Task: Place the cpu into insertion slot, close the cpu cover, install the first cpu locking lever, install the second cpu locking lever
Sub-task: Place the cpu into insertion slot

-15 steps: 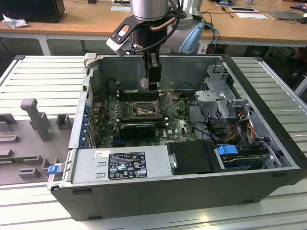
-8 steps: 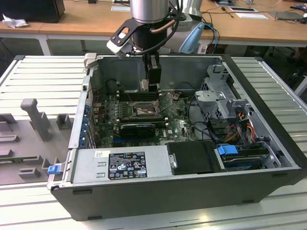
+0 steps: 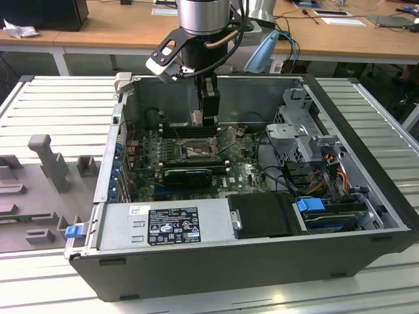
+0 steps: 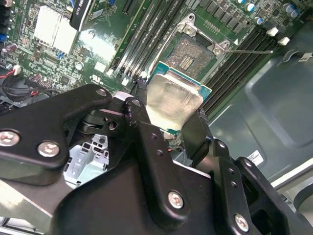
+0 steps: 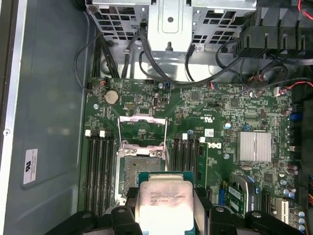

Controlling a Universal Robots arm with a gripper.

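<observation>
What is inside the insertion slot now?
The insertion slot shows bare greyish contacts, no chip. The cpu, held by the gripper, hides part of it in the first wrist view.

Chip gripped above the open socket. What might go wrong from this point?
1. The gripper holds the cpu by two edges only; a slip could drop it onto the slot's bare contacts.
2. The cover is flipped open at the slot's edge; the fingers might catch it on the way down.
3. Memory slots flank the slot closely, so the fingers have little room beside it.
</observation>
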